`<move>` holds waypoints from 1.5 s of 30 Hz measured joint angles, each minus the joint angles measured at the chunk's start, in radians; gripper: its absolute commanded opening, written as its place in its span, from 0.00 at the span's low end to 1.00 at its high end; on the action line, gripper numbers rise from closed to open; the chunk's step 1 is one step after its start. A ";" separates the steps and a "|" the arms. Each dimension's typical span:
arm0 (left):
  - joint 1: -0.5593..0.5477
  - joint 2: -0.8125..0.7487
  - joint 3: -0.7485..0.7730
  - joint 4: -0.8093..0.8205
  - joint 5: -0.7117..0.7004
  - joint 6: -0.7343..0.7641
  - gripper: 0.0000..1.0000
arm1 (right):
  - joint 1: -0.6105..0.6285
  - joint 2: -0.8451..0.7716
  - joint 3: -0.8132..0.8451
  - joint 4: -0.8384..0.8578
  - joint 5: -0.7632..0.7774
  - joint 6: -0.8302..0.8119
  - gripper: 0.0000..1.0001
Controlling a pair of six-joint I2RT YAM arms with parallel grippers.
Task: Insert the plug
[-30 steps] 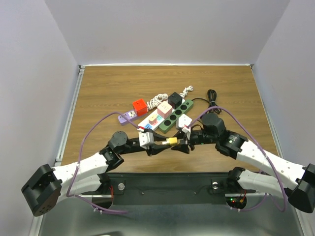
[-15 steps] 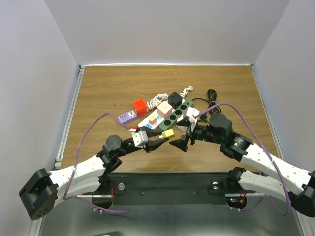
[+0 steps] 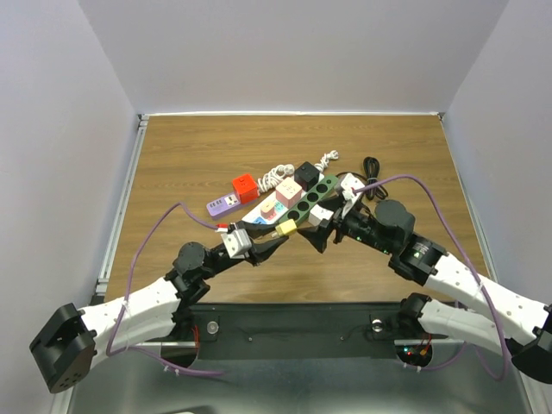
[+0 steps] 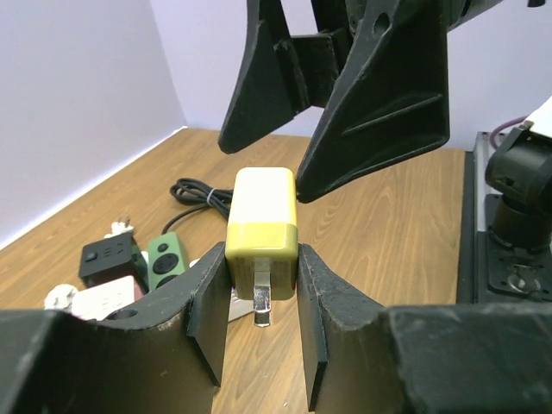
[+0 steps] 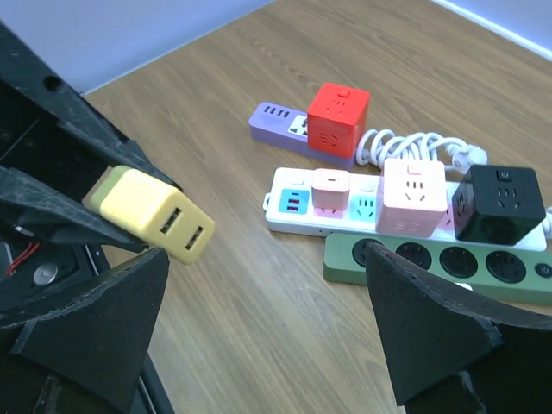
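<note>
**Inspector:** What is recorded from the overhead view?

**Assessor:** A small yellow block-shaped plug (image 3: 286, 228) is seen clamped in the left gripper (image 3: 279, 233). It is held above the brown wooden table (image 3: 172, 155), just on the near side of the dark green multi-socket power strip (image 3: 312, 198). The right gripper (image 3: 317, 235) is placed just beside the plug. Its opening cannot be judged from here.

**Inspector:** And from the left wrist?

**Assessor:** The plug (image 4: 261, 226) is pinched between the two black fingers (image 4: 207, 302) of the left gripper (image 4: 261, 285), which are closed against its sides. Its metal prongs are pointed toward the camera. The right gripper (image 4: 267, 164) is noted above it, jaws spread and nothing held. One of its fingertips is at the plug's upper corner, but contact cannot be confirmed.

**Inspector:** From the right wrist?

**Assessor:** The right gripper (image 5: 267, 259) is shown wide open and empty. The plug (image 5: 155, 216) is seen at left, with two slots on its free face. Beyond it, the green strip (image 5: 431, 259) is laid against a white power strip (image 5: 297, 207) carrying pink adapters (image 5: 412, 194). A red cube socket (image 5: 339, 116) is set against a purple strip (image 5: 276, 121). A black cube socket (image 5: 504, 203) is found just behind the green strip.
</note>
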 measured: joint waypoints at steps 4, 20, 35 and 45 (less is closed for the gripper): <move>0.004 -0.010 -0.015 0.001 0.010 -0.003 0.00 | -0.008 0.020 0.000 0.015 0.074 0.039 1.00; -0.002 0.006 -0.035 0.077 -0.018 0.028 0.00 | -0.078 0.067 -0.001 0.216 -0.163 0.306 1.00; -0.002 0.002 -0.035 0.132 -0.035 0.068 0.00 | -0.085 0.152 -0.043 0.427 -0.401 0.526 0.95; -0.002 0.004 -0.035 0.151 -0.055 0.087 0.00 | -0.085 0.230 -0.043 0.442 -0.453 0.563 0.80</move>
